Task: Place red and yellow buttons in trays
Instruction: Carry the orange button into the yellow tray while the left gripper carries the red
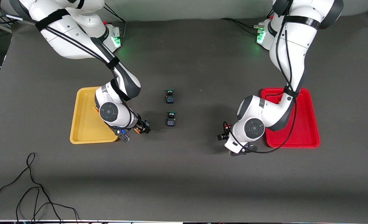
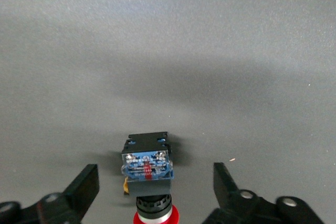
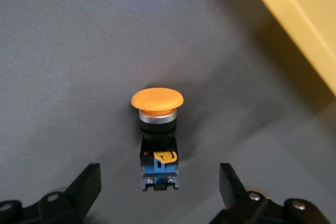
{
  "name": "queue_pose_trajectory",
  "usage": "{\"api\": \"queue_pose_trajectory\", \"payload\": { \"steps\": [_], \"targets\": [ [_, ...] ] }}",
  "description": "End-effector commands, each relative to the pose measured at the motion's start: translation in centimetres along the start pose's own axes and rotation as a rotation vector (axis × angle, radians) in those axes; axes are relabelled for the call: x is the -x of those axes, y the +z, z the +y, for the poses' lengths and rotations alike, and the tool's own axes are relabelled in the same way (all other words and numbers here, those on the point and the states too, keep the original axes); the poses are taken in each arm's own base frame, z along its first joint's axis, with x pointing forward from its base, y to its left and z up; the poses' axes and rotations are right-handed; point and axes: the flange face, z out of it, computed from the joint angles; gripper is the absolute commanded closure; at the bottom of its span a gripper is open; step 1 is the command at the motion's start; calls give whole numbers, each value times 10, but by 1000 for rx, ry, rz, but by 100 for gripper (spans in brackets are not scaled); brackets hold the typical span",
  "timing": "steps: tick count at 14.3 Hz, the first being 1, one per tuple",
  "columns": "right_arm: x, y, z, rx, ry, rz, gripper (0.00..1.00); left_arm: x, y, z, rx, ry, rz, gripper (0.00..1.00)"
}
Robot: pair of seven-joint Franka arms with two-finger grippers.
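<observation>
Item: yellow button [image 3: 157,139], lower centre of right wrist view, on desk [image 1: 184,174] beside yellow tray [image 1: 81,124]. Right gripper [image 3: 157,192] fingers spread, astride it. Red button [image 2: 148,169], likewise: left gripper [image 2: 155,192] fingers spread. Light, rigid; caps prob. slippery, so grip block body sides.

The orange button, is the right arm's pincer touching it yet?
Apart. The right wrist view shows the right pincer open, with bare table between each finger and the orange button lying on its side.
</observation>
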Motion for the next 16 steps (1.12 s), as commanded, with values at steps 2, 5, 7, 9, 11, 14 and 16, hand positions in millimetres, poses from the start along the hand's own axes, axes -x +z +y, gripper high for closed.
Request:
{"api": "queue_pose_trajectory", "payload": {
  "steps": [2,5,7,9,11,14,16],
  "targets": [
    [4,12,-7,12,8,20,8,14,18,3,-11,-2,7,56],
    [2,14,-5,15,9,23,61,18,12,0,-12,-5,6,100],
    [-2,11,-3,19,-2,43,78,37,-28,15,-28,-5,-22,100],
    [-5,-4,-3,5,0,56,86,59,-93,19,-66,-12,-59,100],
    [-7,-64,8,33,2,85,86,85,-166,5,-106,9,-84,100],
    [-38,-140,51,69,-39,119,85,125,-245,-15,-171,47,-137,100],
    [-72,-139,85,83,-68,110,83,151,-270,-34,-208,58,-107,100]
  ]
}}
